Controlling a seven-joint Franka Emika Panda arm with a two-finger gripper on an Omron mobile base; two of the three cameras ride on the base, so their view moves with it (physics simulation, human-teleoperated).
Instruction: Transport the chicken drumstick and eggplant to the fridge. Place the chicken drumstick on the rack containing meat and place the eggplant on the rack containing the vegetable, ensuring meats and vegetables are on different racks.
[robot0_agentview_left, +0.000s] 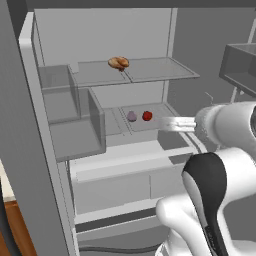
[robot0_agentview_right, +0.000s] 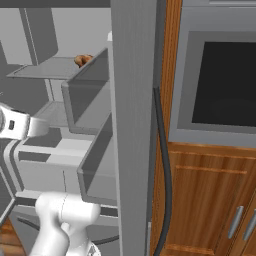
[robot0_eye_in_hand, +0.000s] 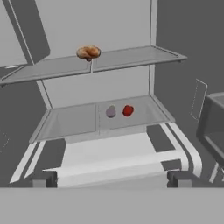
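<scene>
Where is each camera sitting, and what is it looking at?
Left base view: behind the arm's left, facing the open fridge; white arm at lower right.
Right base view: behind the arm's right, facing the fridge door's edge and wooden cabinets; arm at lower left.
Hand view: on the hand, facing the shelves; open gripper at bottom.
All three share the golden-brown meat on the upper rack.

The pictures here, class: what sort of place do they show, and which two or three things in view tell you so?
A rendered home kitchen, most likely. An open fridge has glass shelves holding a roasted meat piece above and two small items of produce below, and beside it a built-in oven sits above wooden cabinets.
</scene>
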